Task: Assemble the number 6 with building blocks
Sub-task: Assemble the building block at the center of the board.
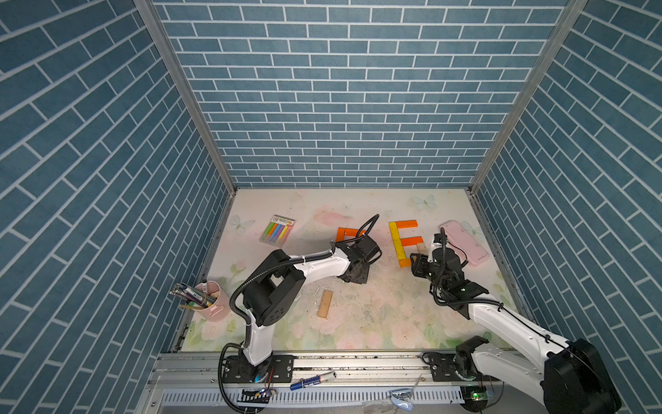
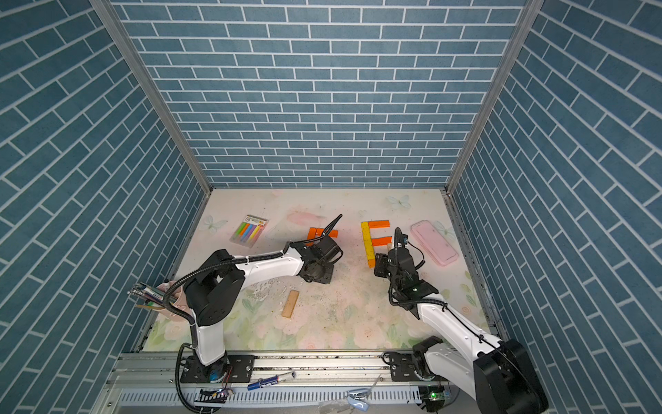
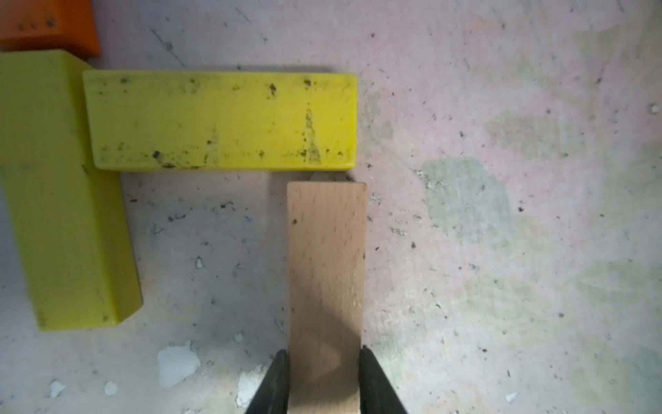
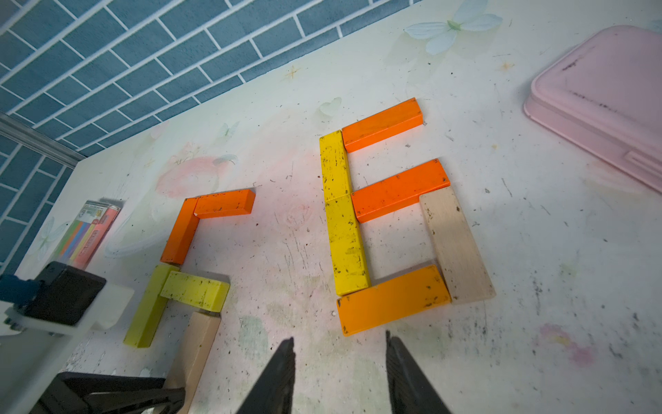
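Left end effector [image 3: 324,355] clamps tan plank [image 3: 326,258], long axis perpendicular to yellow plank [image 3: 222,120].

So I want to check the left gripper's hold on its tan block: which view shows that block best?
The left wrist view: the tan block sits centred, clamped in the left gripper, its far end near a yellow block. The right wrist view shows part of it obliquely. In both top views the left arm hides it.
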